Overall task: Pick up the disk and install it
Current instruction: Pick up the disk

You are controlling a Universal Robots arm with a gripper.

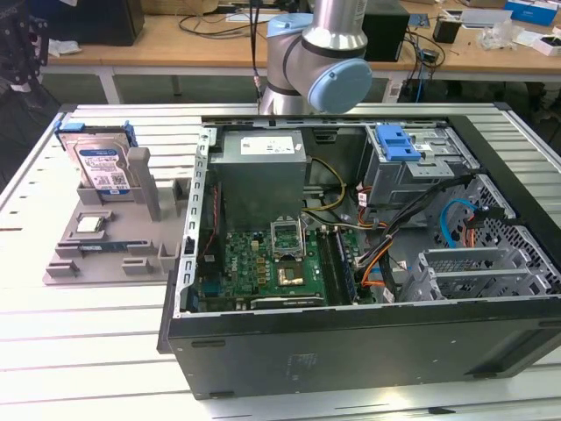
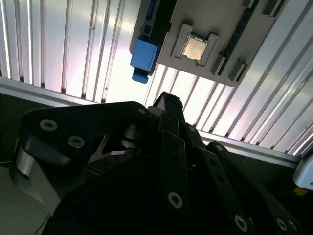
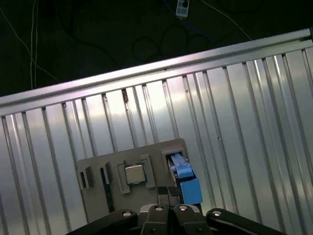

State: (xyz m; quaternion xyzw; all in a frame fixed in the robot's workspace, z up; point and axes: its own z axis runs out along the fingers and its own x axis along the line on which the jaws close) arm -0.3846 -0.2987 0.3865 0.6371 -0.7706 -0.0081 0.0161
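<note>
The disk (image 1: pixel 101 167) stands upright in a grey holder (image 1: pixel 105 241) at the exterior view's left, silver with a white-and-blue label and blue side rails. In both wrist views I look down on its blue-railed upper edge (image 2: pixel 144 56) (image 3: pixel 187 180). My black gripper (image 2: pixel 166 101) (image 3: pixel 168 192) hangs above the holder, well away from the disk. It is shut with nothing in it. The arm (image 1: pixel 316 61) reaches in from the back of the table.
An open computer case (image 1: pixel 351 333) fills the table's middle and right, with a motherboard (image 1: pixel 272 263) and a grey drive cage (image 1: pixel 421 171) topped by a blue caddy (image 1: pixel 397 142). A small square CPU chip (image 1: pixel 90 224) (image 2: pixel 194 47) (image 3: pixel 134 174) lies in the holder.
</note>
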